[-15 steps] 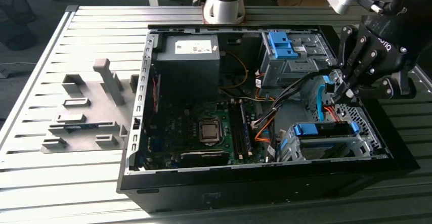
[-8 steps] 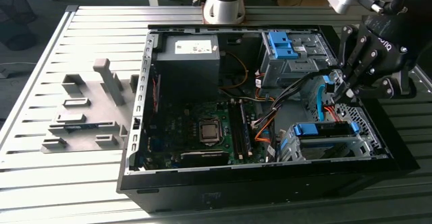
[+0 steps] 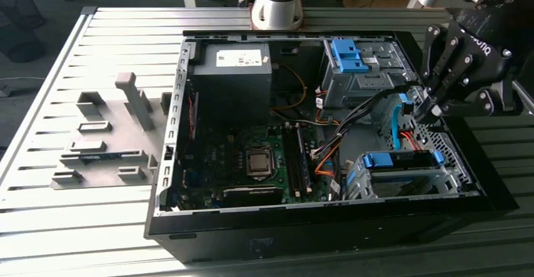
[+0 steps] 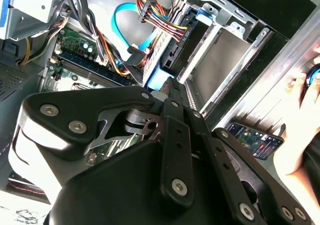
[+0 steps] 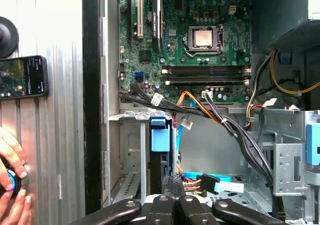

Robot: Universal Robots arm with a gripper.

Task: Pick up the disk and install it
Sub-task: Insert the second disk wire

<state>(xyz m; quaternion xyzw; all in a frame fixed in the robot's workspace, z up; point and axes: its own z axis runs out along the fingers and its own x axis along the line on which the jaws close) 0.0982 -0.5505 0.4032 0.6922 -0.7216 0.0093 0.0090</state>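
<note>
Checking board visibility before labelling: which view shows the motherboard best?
The first wrist view: the motherboard faces the camera nearly square-on, socket and memory slots plain. The exterior view shows it slanted inside the case; the second wrist view catches a corner behind cables.

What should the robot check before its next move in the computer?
1. Case open: ok.
2. Gripper pointing at the cage: ok.
3. Disk lined up in the cage slot: cannot tell.
4. Cables away from the slot: not ok, they cross close to the cage.
5. Hand outside the case: ok.
</note>
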